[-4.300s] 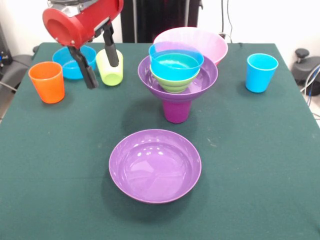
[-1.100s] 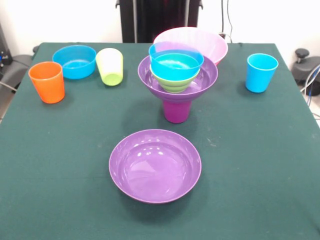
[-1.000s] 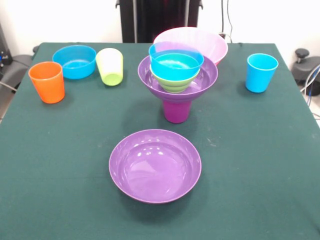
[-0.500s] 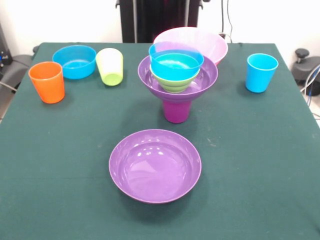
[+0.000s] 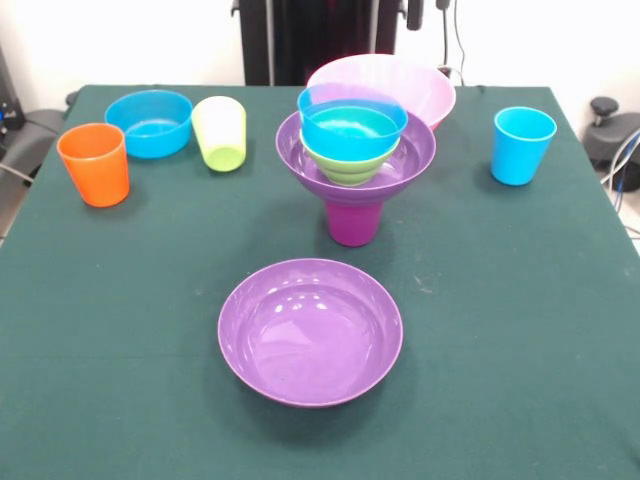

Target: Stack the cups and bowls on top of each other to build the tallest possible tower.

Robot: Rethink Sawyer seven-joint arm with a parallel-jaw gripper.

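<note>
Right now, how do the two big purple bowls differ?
One purple bowl lies flat on the green table, empty and nearest the camera. The other purple bowl is perched on the purple cup and holds a green bowl with a blue bowl nested inside. Both are wide, shallow and glossy.

No readable text, labels or numbers anywhere (cups and bowls plain).

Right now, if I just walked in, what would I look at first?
Probably the tower mid-table: a purple cup with a wide purple bowl, a green bowl and a blue bowl nested above. Then the other purple bowl, alone at the front.
</note>
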